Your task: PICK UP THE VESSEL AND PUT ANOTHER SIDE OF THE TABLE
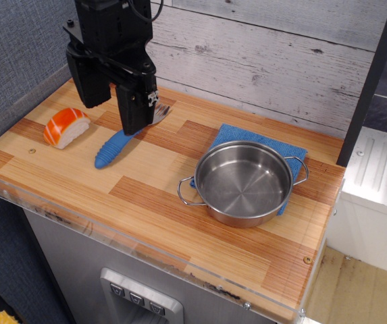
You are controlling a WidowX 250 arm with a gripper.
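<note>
The vessel (244, 183) is a shallow shiny steel pot with two wire loop handles. It stands upright and empty on the right part of the striped wooden table (139, 202), partly on a blue cloth (264, 143). My black gripper (111, 117) hangs above the back left of the table, over the fork's head, far left of the vessel. Its two fingers (134, 115) stand apart and hold nothing.
A blue-handled fork (114, 150) lies under the gripper. A piece of salmon sushi (66, 126) lies at the left. A grey plank wall (261, 61) backs the table. A dark post (102, 61) stands at the back left. A clear plastic strip (112, 239) runs along the front edge.
</note>
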